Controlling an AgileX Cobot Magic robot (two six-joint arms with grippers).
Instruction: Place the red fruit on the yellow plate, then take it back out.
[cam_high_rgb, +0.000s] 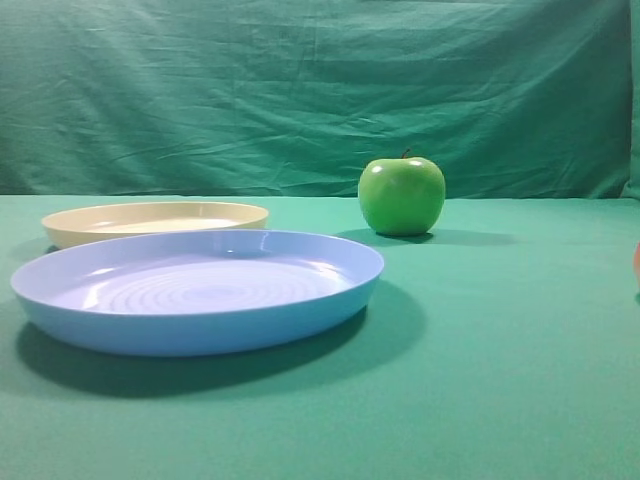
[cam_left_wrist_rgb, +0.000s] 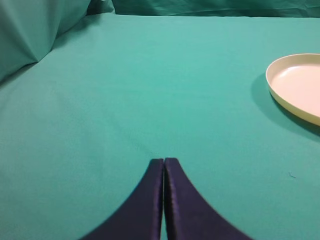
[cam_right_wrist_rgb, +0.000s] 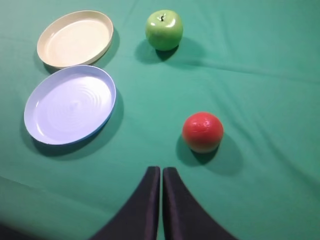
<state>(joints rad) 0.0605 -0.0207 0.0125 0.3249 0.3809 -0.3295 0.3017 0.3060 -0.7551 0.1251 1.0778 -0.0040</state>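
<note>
The right gripper (cam_right_wrist_rgb: 161, 170) is closed on nothing, its 2 fingers pressed together above the green cloth (cam_right_wrist_rgb: 260, 75). The red fruit (cam_right_wrist_rgb: 202, 131) sits on the cloth just ahead and to its right. The yellow plate (cam_right_wrist_rgb: 75, 39) lies far ahead-left, touching the blue plate (cam_right_wrist_rgb: 70, 105); the green apple (cam_right_wrist_rgb: 164, 30) stands straight ahead. The left gripper (cam_left_wrist_rgb: 163, 161) is also closed and empty.

1. Shiny all-green apple with a dark stem (cam_high_rgb: 401, 196): upright on the surface, toward the back, well apart from the plates.
2. Large light blue round plastic plate with concentric rings (cam_high_rgb: 200, 325): flat, nothing in it, casting a shadow to its right.
3. Green cloth-covered surface (cam_high_rgb: 500, 400): faint creases.
4. Wrinkled green fabric backdrop (cam_high_rgb: 300, 90): hangs behind the surface.
</note>
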